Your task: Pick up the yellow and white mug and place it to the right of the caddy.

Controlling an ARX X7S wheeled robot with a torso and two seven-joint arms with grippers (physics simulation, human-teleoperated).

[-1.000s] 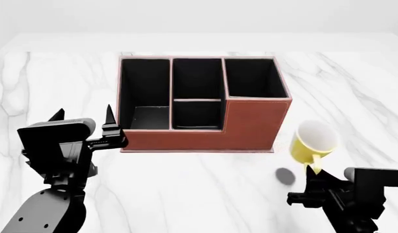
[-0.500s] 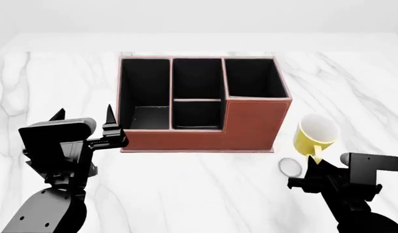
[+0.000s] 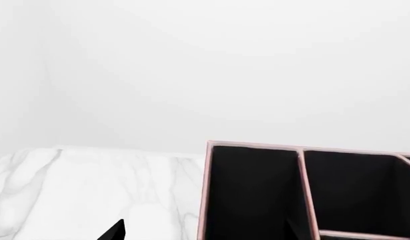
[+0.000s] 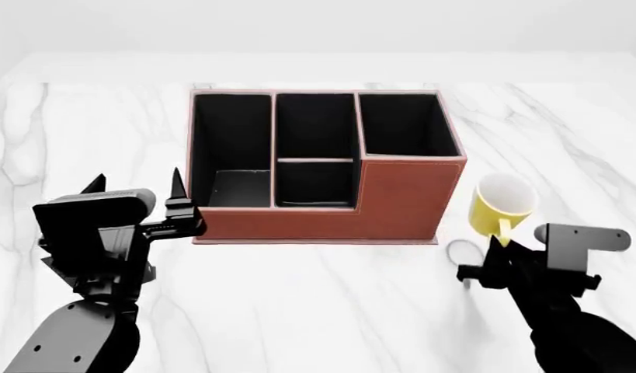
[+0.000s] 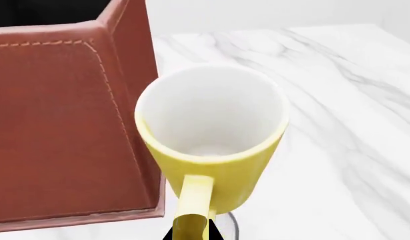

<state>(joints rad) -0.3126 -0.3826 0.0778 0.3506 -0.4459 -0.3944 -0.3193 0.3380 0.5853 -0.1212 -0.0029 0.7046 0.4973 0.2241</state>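
My right gripper (image 4: 501, 247) is clamped on the handle of the yellow and white mug (image 4: 502, 205), which sits at the right of the head frame, just beside the right end wall of the caddy (image 4: 401, 198). In the head view the round bowl of a shiny metal spoon lies on the marble table (image 4: 318, 311) beside the mug. My left gripper (image 4: 131, 190) hangs at lower left, jaws spread wide, holding nothing, near the caddy's left front corner.
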